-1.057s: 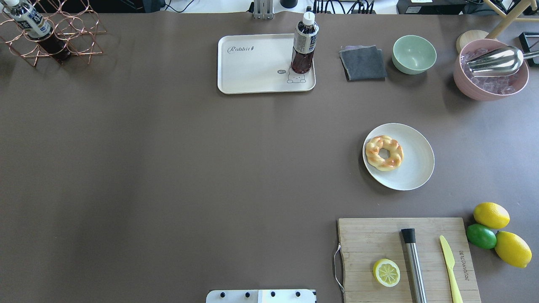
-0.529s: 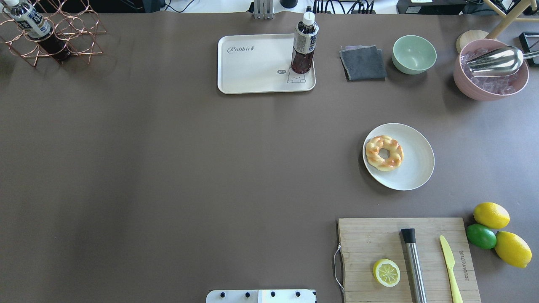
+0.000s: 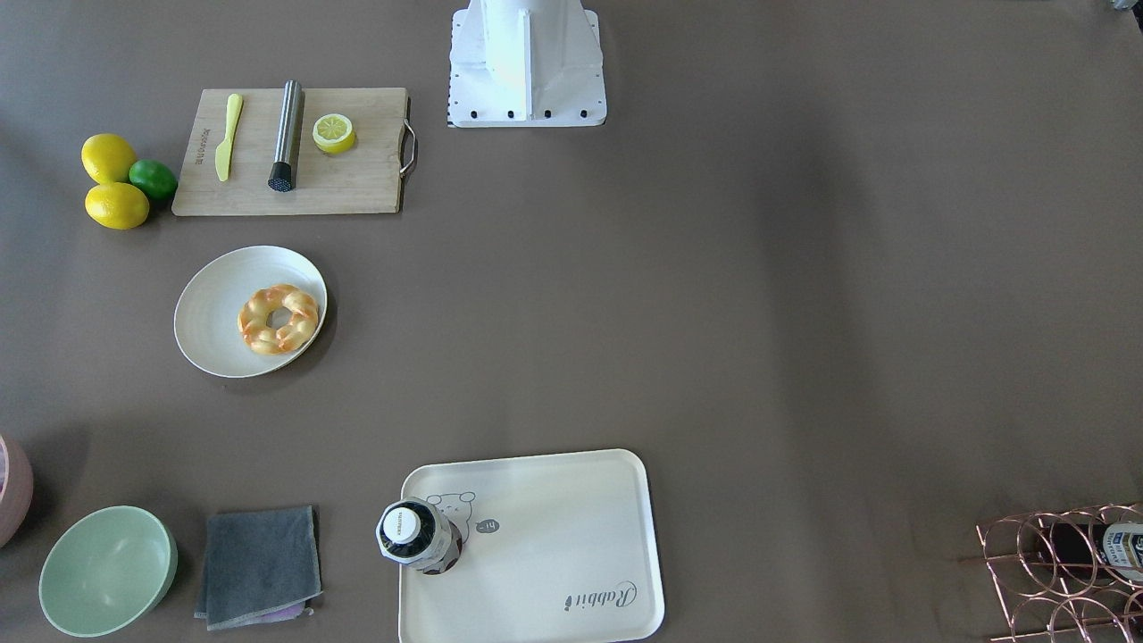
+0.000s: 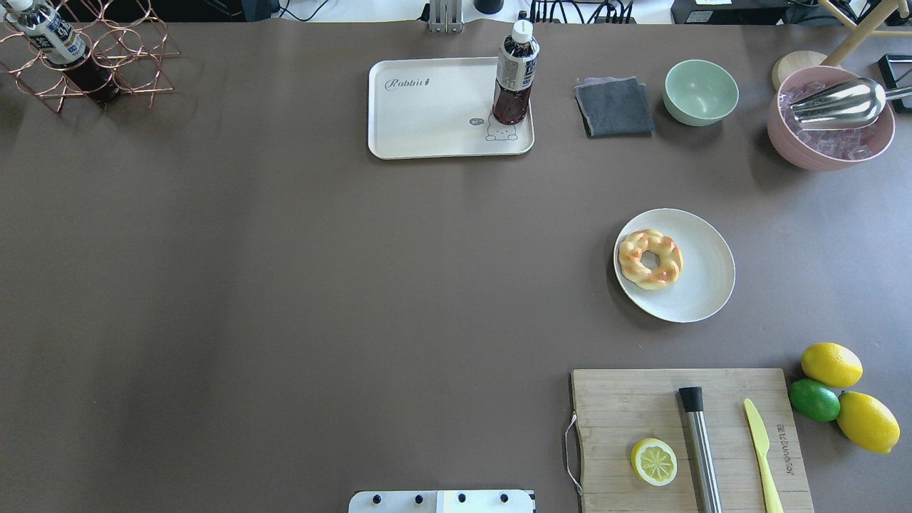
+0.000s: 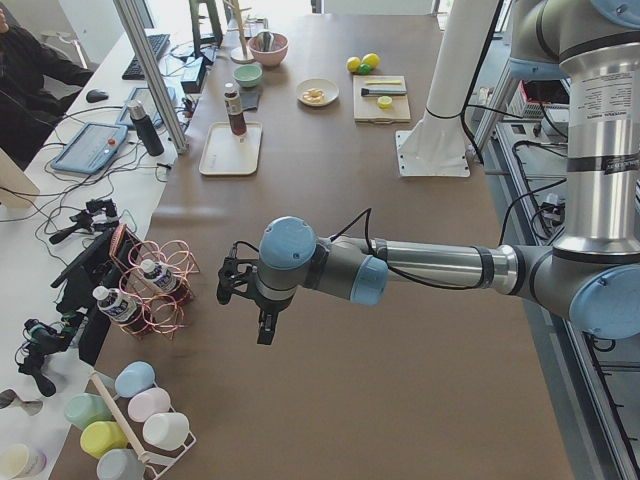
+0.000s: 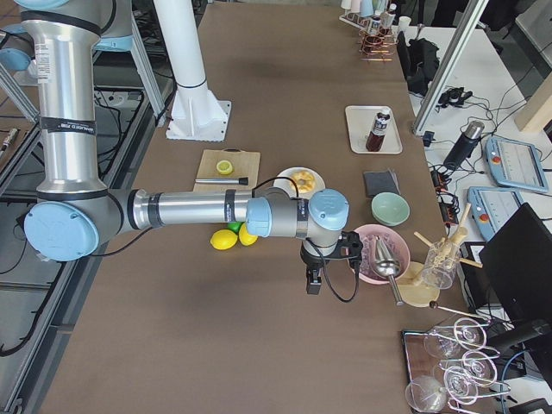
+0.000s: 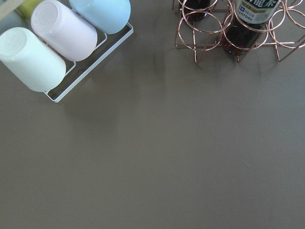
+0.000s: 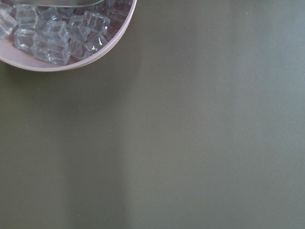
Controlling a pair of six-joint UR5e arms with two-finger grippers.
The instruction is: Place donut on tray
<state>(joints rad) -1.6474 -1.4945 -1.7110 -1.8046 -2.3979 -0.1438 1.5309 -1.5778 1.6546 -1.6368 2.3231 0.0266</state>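
In the front-facing view you are seeing the donut [image 3: 278, 319] lying on a round white plate [image 3: 210, 313] at 9 o'clock. The tray [image 3: 554, 545] is sitting well apart at 6 o'clock, with a bottle [image 3: 409, 533] standing at its 9 o'clock end. In the overhead view the tray is lying toward 11 o'clock from the donut, and no arm is showing. In the side views the left gripper [image 5: 262, 322] is hanging near the copper rack [image 5: 160, 285] and the right gripper [image 6: 312, 278] is hovering beside the ice bowl [image 6: 384, 254]. Both are standing wide open, and the wrist views are showing no fingers. The reach is probably not yet begun. Next you are likely bringing the nearer right arm over the plate, then aiming for bare tray away from the bottle.
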